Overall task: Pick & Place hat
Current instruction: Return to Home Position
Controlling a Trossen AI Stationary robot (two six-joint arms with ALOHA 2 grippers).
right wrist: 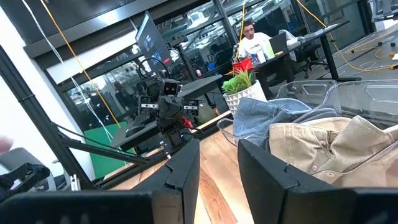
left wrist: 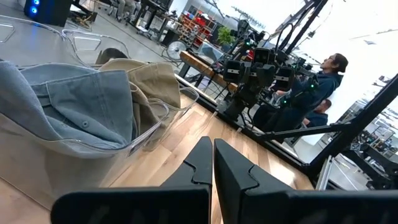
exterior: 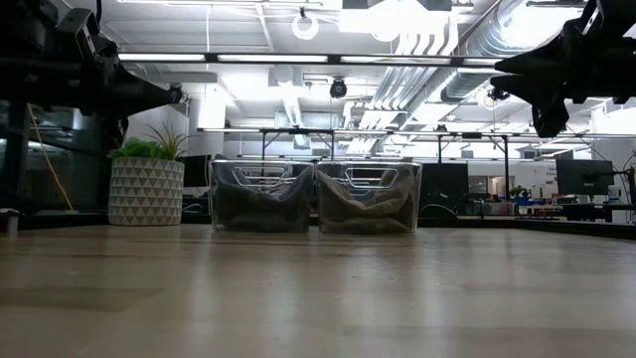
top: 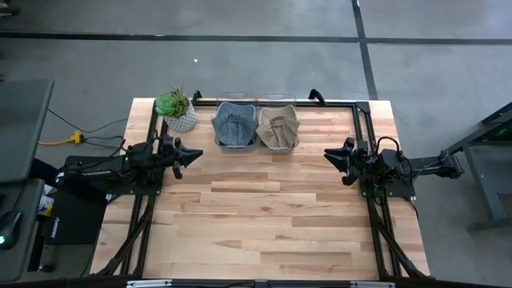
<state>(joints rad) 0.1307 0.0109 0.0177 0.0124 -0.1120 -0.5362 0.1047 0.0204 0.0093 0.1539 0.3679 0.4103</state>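
Note:
A blue denim hat lies in the left clear bin, and a tan hat lies in the right clear bin; both bins stand side by side at the table's far edge. My left gripper hovers shut at the table's left side, raised off the wood, pointing toward the middle. My right gripper hovers at the right side, slightly open, pointing toward the middle. In the left wrist view the denim hat and tan hat show; in the right wrist view the tan hat and denim hat show.
A potted plant in a white patterned pot stands at the table's far left corner, beside the denim bin. Black frame rails run along the far edge and both sides. Bare wood spreads across the middle and near side. People sit beyond the table.

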